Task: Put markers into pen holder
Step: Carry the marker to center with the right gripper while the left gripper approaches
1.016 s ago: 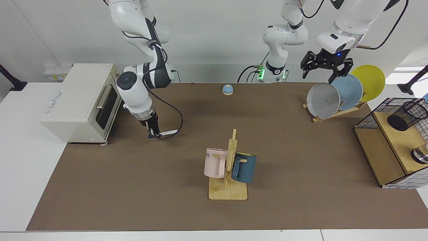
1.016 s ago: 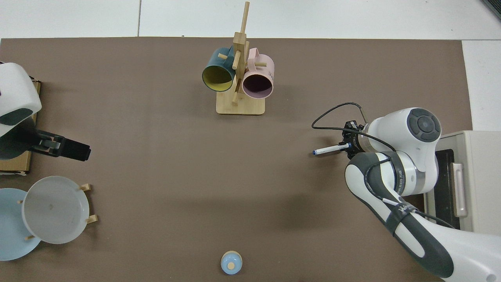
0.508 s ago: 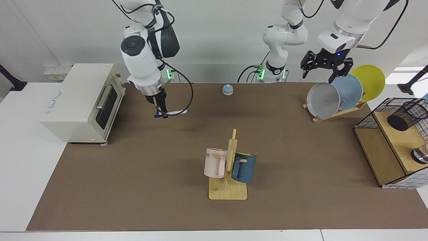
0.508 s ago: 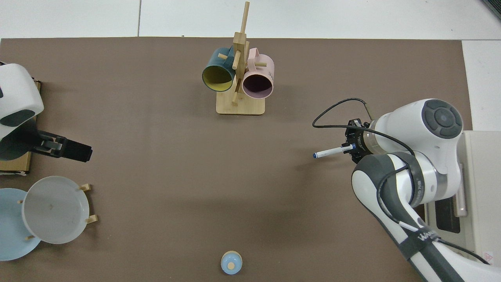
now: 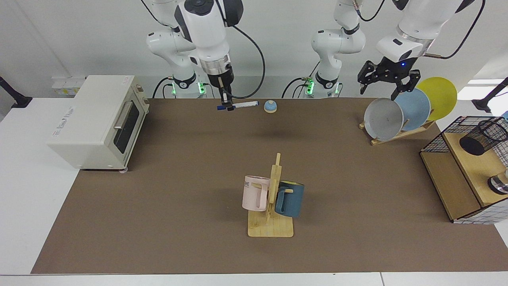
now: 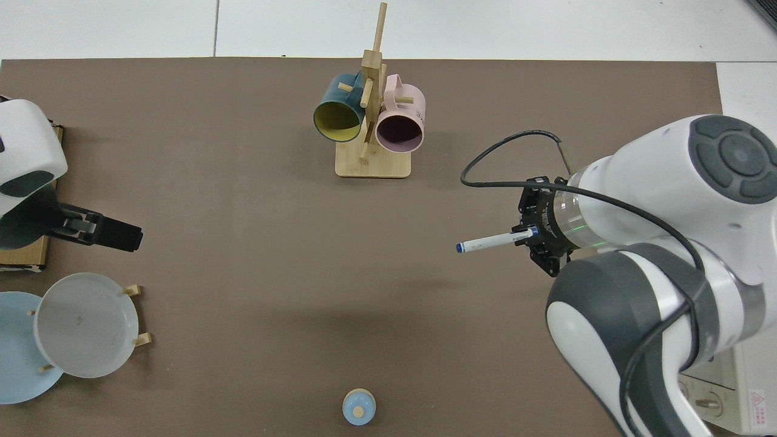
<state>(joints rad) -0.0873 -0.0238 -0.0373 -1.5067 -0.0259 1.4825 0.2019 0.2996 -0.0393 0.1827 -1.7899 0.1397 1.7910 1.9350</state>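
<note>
Since 1.0 s ago the right arm has lifted from a low spot beside the cream toaster oven (image 5: 99, 121) and swung up toward the far edge of the table, carrying the slim white marker with blue cap and blue end (image 5: 240, 105) with it. At present the right gripper (image 5: 226, 104) hangs above the brown mat (image 5: 158, 222), near the far edge, its fingers clenched on the marker close to 1 blue end, so that the pen sticks out level and sideways. In the facing view the marker's free tip appears just beside the small blue dome bell (image 5: 270, 106), though the pen is in the air. From above, the marker (image 6: 493, 241) juts out from the right gripper (image 6: 529, 235) toward the middle of the mat. The small black wire-mesh pen holder (image 5: 482, 137) lies tilted on the wooden shelf of the large black wire rack (image 5: 444, 135) at the table's side edge, well apart from the marker. The left gripper (image 5: 387, 81) hovers over the 3 plates, grey, light blue and yellow, in the wooden plate stand (image 5: 401, 133), its fingers spread and holding nothing; that arm waits. Near the front edge stands the wooden mug tree (image 5: 272, 222) with 1 pink and 1 dark blue mug.
</note>
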